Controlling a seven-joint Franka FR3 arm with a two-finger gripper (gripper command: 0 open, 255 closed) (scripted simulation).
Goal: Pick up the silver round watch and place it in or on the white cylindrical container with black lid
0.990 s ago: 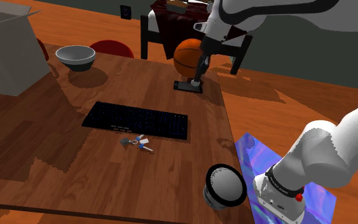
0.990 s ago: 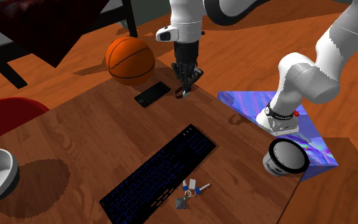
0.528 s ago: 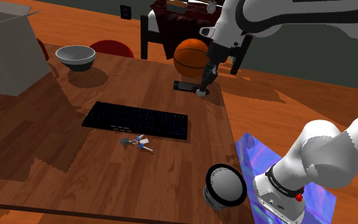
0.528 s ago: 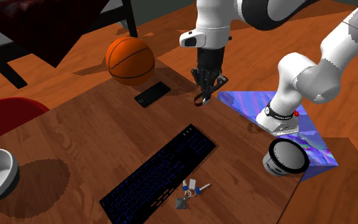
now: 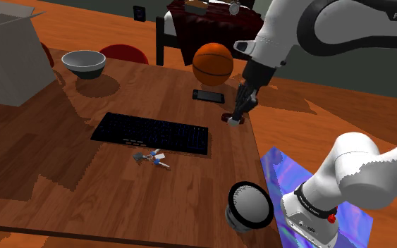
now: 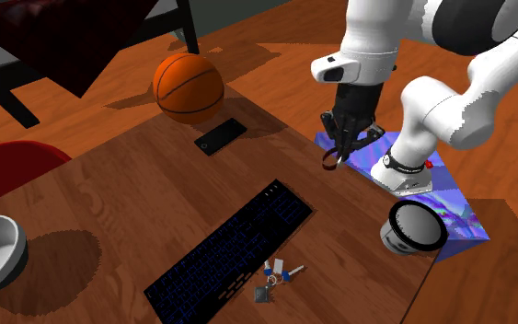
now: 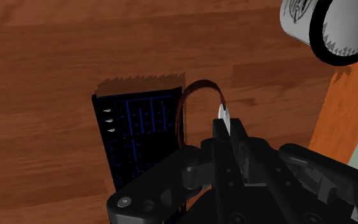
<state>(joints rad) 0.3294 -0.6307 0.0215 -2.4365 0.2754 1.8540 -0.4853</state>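
Watch [image 5: 233, 120], 1 item, clamped in our closed tool [image 5: 237, 115] above the surface [image 5: 63, 155]; container [image 5: 248, 206] lies well apart, toward the stand [image 5: 278, 172], we judge.

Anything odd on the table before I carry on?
The container sits at the very edge of the table and stands upright. The claw clasps the watch, whose strap dangles below.
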